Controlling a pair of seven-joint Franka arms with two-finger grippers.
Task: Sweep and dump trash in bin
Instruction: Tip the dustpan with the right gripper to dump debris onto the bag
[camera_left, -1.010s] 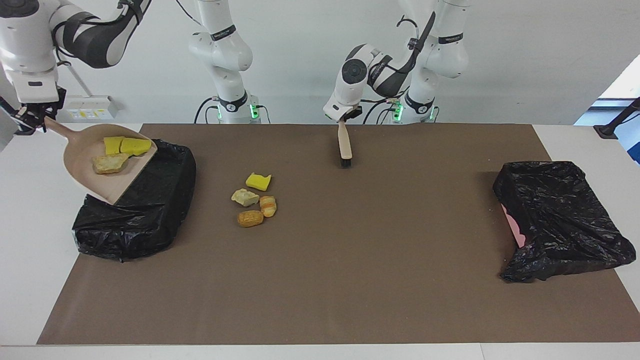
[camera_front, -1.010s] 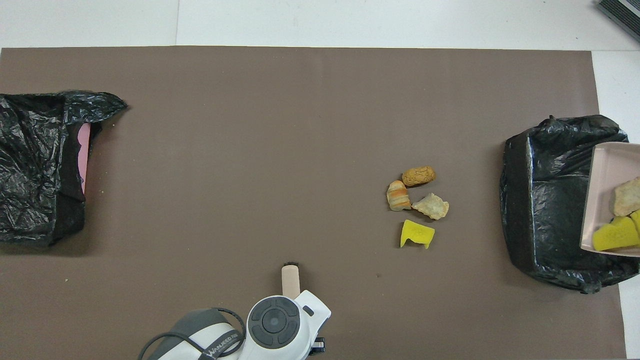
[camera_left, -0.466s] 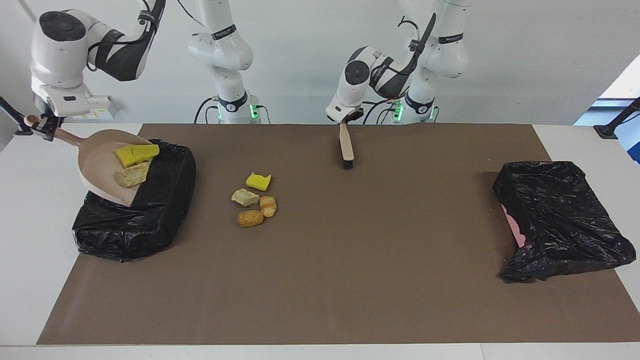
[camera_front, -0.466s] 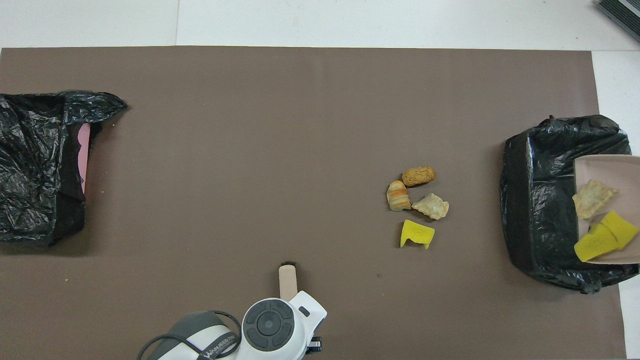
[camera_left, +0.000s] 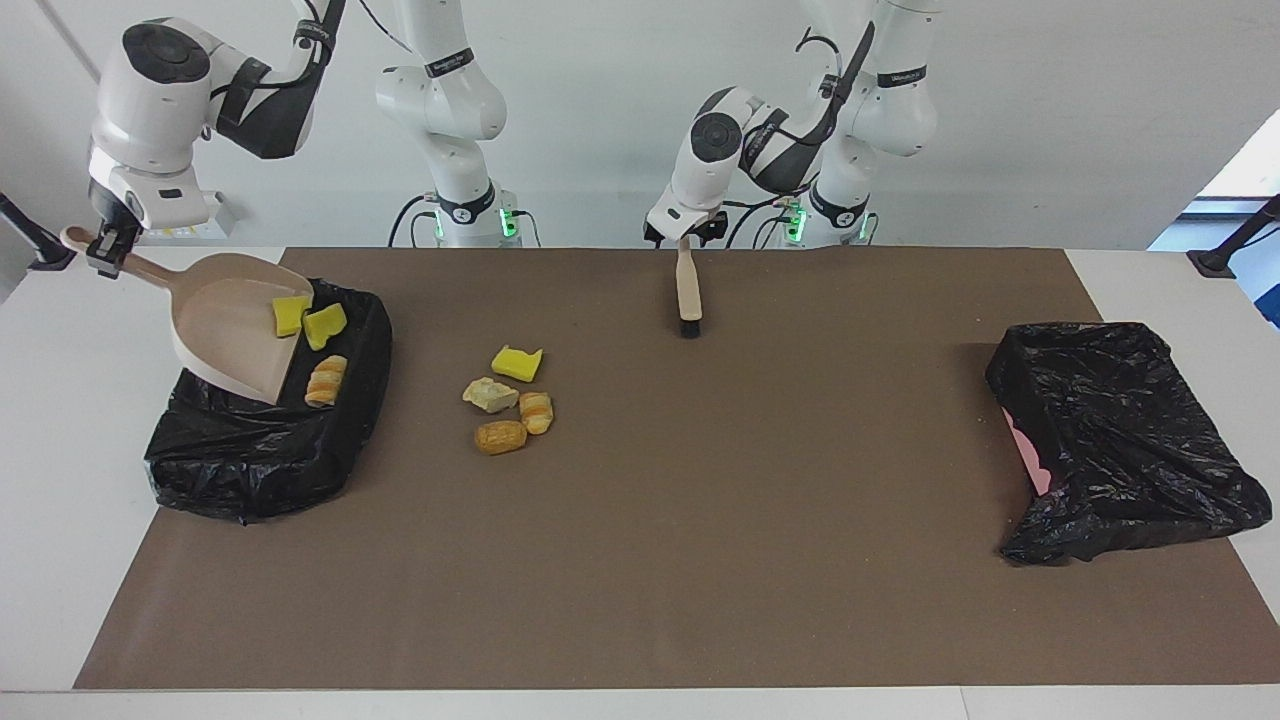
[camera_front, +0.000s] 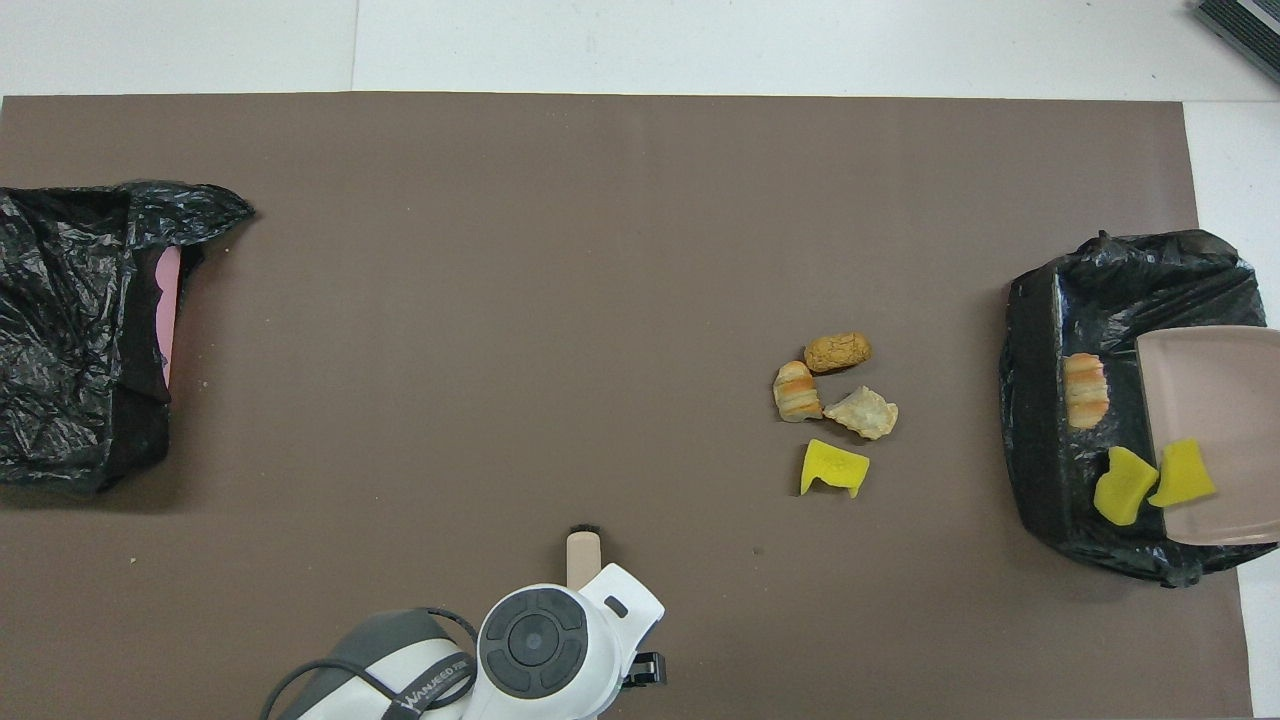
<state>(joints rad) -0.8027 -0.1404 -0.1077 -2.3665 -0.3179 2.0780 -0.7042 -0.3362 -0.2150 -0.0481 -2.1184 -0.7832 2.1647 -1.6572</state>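
Being light and soft, the trash (camera_left: 490, 395) is better swept than pinched. The dustpan (camera_left: 225, 325), tipped over the bin (camera_left: 250, 460), is clenched at its handle by the right gripper (camera_left: 105, 248). Whether the brush (camera_left: 689, 290) is gripped by the left gripper (camera_left: 684, 238) cannot be told.

A robotics lab, not a home: two white arms (camera_left: 450, 100) bolted at the edge of a white bench (camera_left: 60, 420); a plain brown mat (camera_left: 700, 520) covers its middle; bare white wall, loose cables, green status lights at the arm bases.

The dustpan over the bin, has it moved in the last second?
Yes. The dustpan has tipped steeper over the black bin, spilling a striped roll into it.
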